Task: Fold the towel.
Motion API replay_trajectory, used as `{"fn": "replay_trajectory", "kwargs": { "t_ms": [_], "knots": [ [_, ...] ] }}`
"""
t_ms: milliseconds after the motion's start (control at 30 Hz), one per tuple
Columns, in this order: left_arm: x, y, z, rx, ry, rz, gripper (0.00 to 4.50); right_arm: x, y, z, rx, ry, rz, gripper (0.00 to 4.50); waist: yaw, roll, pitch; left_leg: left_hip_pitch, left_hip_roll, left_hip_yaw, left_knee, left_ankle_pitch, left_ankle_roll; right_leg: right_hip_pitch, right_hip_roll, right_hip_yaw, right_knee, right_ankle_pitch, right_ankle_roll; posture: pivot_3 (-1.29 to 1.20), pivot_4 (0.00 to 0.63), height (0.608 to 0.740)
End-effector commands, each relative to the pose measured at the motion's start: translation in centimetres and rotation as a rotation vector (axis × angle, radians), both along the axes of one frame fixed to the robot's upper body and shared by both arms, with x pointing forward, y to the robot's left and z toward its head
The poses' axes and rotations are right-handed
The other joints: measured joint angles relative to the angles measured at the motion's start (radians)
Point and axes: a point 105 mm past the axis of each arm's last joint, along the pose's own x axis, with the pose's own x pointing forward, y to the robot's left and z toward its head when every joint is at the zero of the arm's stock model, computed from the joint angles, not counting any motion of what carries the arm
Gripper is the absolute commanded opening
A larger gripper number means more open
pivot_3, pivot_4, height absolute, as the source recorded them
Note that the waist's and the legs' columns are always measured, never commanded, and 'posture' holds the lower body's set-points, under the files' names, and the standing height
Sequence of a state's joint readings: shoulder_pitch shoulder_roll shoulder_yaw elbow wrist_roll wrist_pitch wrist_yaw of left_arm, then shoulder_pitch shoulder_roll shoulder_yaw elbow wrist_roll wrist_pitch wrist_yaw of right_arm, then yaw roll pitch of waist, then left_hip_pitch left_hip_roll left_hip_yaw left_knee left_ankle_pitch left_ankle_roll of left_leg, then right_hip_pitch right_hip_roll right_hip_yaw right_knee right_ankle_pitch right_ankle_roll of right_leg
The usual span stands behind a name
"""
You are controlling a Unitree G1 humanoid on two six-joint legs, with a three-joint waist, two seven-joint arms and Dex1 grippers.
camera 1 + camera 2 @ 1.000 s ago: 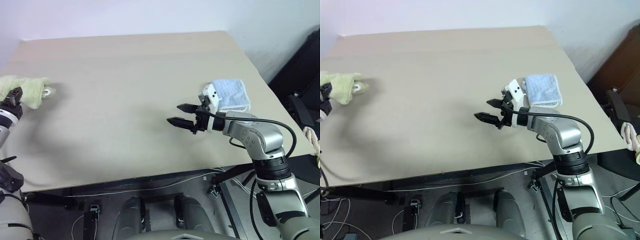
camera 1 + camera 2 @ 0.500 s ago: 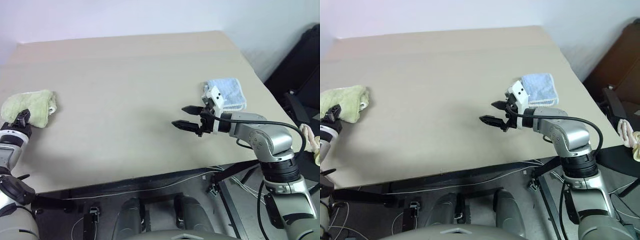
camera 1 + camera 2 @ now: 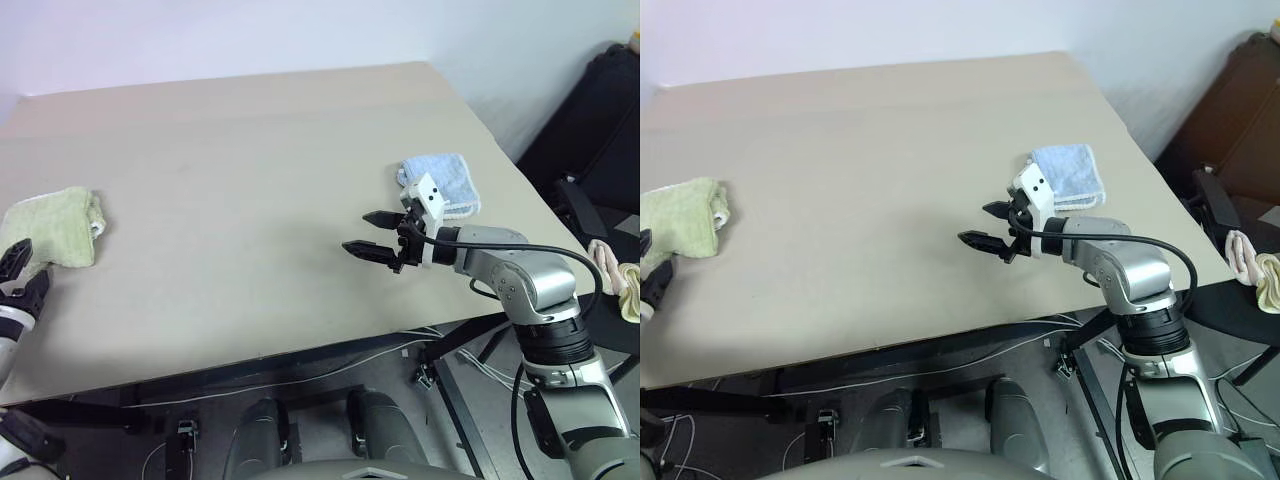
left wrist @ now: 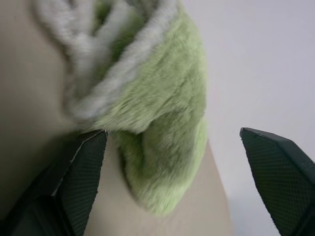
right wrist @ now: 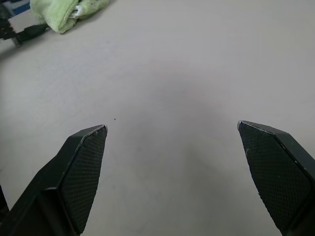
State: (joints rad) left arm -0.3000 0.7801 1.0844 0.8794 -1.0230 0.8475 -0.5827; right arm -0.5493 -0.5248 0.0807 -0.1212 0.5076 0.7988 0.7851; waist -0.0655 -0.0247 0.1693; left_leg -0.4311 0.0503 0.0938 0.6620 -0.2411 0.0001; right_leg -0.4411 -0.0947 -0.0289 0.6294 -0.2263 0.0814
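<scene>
Green towel (image 3: 50, 227) bunched at tabletop (image 3: 250, 180) edge. Left hand (image 3: 18, 270) spread, empty, just beside it; right hand (image 3: 375, 246) spread. Careless regrasp risks dragging it off.

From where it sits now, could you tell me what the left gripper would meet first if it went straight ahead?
Most likely the green towel: it lies on the table just beyond the open left gripper, between its fingers in the wrist view. Depth is unclear.
</scene>
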Motion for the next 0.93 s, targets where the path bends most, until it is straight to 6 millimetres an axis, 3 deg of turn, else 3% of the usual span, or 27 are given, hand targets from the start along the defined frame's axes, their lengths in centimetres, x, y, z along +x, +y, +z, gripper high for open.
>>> {"fn": "replay_trajectory", "kwargs": {
  "t_ms": [33,133,333,500,700,933],
  "knots": [
    [-1.1,-1.1,1.5,0.042,-0.012,-0.049,4.49,0.1,-0.1,0.6,0.023,-0.038,-0.004,4.50,0.000,0.000,0.000,0.000,-0.001,0.000,0.000,0.000,-0.001,0.000,-0.001,0.000,0.000,0.000,0.000,0.00,0.150,0.740],
    [-1.0,-4.9,1.6,0.264,0.095,-0.212,4.49,0.2,0.0,0.4,0.039,-0.036,-0.007,4.50,0.003,0.000,0.000,0.000,-0.001,0.000,-0.001,-0.002,-0.003,0.000,-0.003,0.000,-0.001,0.000,-0.001,0.00,0.150,0.740],
    [0.2,-12.2,4.8,0.669,0.050,-0.471,4.49,0.6,0.4,0.6,0.070,-0.063,-0.014,4.50,0.025,0.000,0.000,0.000,-0.002,0.000,-0.012,0.001,-0.007,-0.002,-0.007,-0.001,-0.004,0.000,-0.006,0.00,0.150,0.740],
    [1.1,-17.1,7.7,0.957,-0.127,-0.632,4.49,0.8,0.3,1.5,0.117,-0.145,-0.018,4.50,0.020,0.001,0.000,0.001,-0.002,0.002,-0.016,0.001,-0.007,-0.002,-0.006,-0.001,-0.008,-0.001,-0.007,0.00,0.150,0.740],
    [3.0,-21.2,8.9,1.183,-0.291,-0.665,4.49,-0.7,0.2,2.6,0.215,-0.190,0.063,4.50,0.027,0.001,0.000,0.000,-0.001,0.005,-0.018,0.002,-0.003,-0.001,-0.002,-0.001,-0.015,0.000,-0.006,0.00,0.150,0.740],
    [1.9,-23.9,9.4,1.222,-0.411,-0.807,4.49,-1.6,0.0,2.0,0.184,-0.160,0.157,4.50,0.024,0.001,0.000,-0.001,-0.001,0.008,-0.014,0.002,-0.001,0.000,0.002,-0.001,-0.015,0.000,-0.005,0.00,0.150,0.740]
  ]
}}
